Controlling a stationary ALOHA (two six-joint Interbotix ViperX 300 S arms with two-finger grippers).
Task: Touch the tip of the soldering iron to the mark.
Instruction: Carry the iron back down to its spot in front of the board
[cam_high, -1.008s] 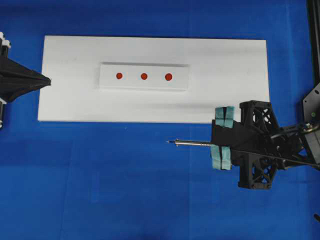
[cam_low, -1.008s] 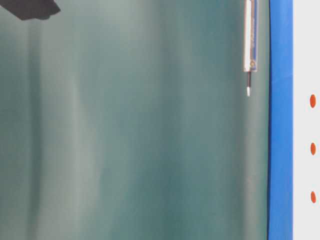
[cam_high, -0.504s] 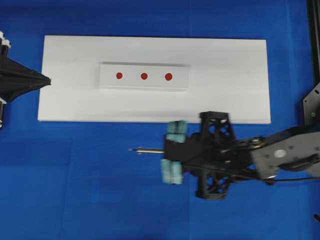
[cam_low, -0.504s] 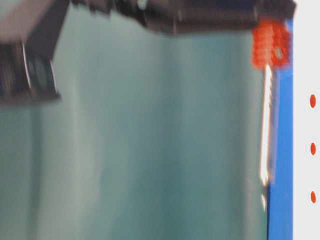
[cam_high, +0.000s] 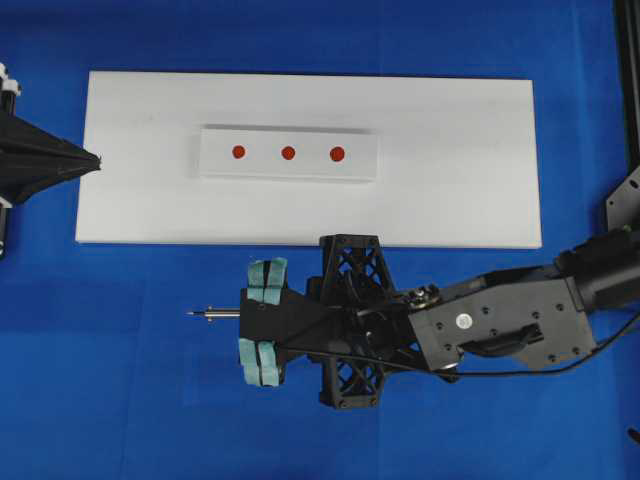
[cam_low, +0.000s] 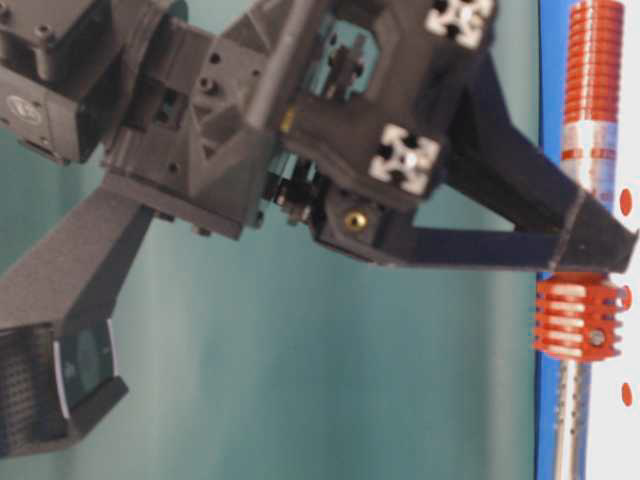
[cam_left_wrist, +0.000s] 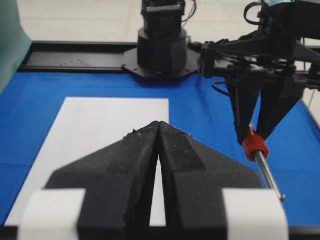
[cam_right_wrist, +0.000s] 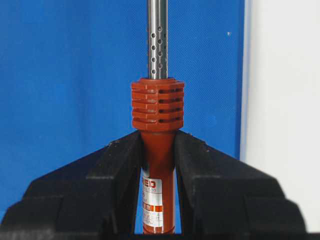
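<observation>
The soldering iron (cam_high: 222, 313) has an orange-red handle (cam_right_wrist: 157, 165) and a perforated silver shaft. My right gripper (cam_high: 246, 313) is shut on the handle just behind the ribbed collar (cam_low: 578, 318). The iron lies level over the blue cloth in front of the white board, pointing left, and its tip (cam_high: 190, 313) is left of the strip's (cam_high: 288, 153) leftmost dot. The mark (cam_high: 337, 153) is the right-hand red dot on that strip, also seen in the table-level view as the mark (cam_low: 626, 200). My left gripper (cam_high: 97, 158) is shut and empty at the board's left edge.
The white board (cam_high: 450, 190) lies across the blue cloth (cam_high: 150, 400). Two smaller red dots (cam_high: 238, 152) (cam_high: 288, 153) sit left of the mark. The right arm's black frame (cam_high: 350, 320) reaches in from the right. A black rail (cam_high: 628, 80) runs down the right edge.
My right arm has carried the soldering iron well to the left, parallel to the board's front edge and slightly nearer. The left gripper has not moved.
</observation>
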